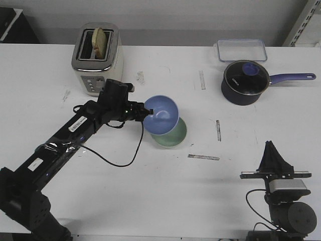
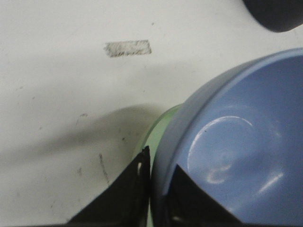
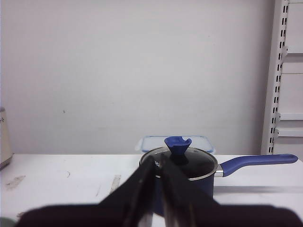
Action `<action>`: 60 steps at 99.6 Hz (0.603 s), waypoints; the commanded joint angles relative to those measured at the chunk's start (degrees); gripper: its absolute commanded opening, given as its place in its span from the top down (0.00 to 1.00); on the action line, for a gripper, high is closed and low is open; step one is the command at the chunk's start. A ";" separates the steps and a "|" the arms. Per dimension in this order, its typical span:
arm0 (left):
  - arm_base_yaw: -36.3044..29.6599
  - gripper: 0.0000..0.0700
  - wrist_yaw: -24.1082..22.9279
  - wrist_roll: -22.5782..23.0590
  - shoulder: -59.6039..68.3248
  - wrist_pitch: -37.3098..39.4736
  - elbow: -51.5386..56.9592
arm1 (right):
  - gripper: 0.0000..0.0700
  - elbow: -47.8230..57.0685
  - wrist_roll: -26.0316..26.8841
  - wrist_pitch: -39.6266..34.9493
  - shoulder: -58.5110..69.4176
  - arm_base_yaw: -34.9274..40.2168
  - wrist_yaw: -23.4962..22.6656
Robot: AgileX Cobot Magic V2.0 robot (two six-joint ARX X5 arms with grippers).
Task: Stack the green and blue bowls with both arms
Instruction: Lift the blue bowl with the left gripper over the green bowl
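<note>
The blue bowl (image 1: 161,114) is held tilted, just over the green bowl (image 1: 174,135), which sits on the table at mid-centre. My left gripper (image 1: 148,113) is shut on the blue bowl's near rim, one finger inside and one outside. In the left wrist view the blue bowl (image 2: 241,146) fills the frame beside my left gripper (image 2: 158,172), with a sliver of the green bowl (image 2: 154,139) under it. My right gripper (image 1: 271,150) is shut and empty, parked at the front right, far from both bowls; its jaws (image 3: 158,165) point toward the saucepan.
A toaster (image 1: 97,57) with bread stands at the back left. A navy saucepan (image 1: 245,82) with a glass lid and a clear container (image 1: 241,49) are at the back right. Tape marks (image 1: 203,157) lie on the white table.
</note>
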 commanded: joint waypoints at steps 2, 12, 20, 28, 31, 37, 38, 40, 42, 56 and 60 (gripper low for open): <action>-1.09 1.00 0.37 -0.87 1.38 2.75 1.49 | 0.98 0.24 -0.28 0.63 -0.11 0.13 0.11; -2.16 1.00 0.35 -2.64 2.43 4.37 1.49 | 0.98 0.24 -0.28 0.66 -0.11 0.13 0.11; -2.99 1.00 0.35 -3.34 3.43 4.28 1.49 | 0.98 0.24 -0.28 0.66 -0.11 0.13 0.11; -3.61 0.99 0.35 -3.37 4.48 3.80 1.49 | 0.98 0.24 -0.28 0.66 -0.11 0.13 0.11; -3.76 0.99 0.35 -3.34 4.74 3.50 1.49 | 0.98 0.24 -0.26 0.66 -0.11 0.13 0.11; -3.89 0.99 0.35 -3.43 5.51 3.39 1.49 | 0.98 0.24 -0.28 0.66 -0.11 0.13 0.11; -3.91 0.99 0.33 -3.50 5.60 3.32 1.49 | 0.98 0.24 -0.26 0.66 -0.11 0.13 0.13; -4.00 0.99 0.28 -3.69 5.79 3.21 1.49 | 0.98 0.24 -0.26 0.66 -0.11 0.13 0.11; -4.07 0.98 0.26 -4.00 5.99 3.10 1.49 | 0.98 0.24 -0.28 0.63 -0.11 0.13 0.11; -4.09 0.87 0.26 -4.83 7.26 2.25 1.49 | 0.98 0.24 -0.28 0.66 -0.11 0.13 0.11; -4.09 0.87 0.26 -4.83 7.50 1.81 1.49 | 0.98 0.24 -0.28 0.66 -0.11 0.13 0.11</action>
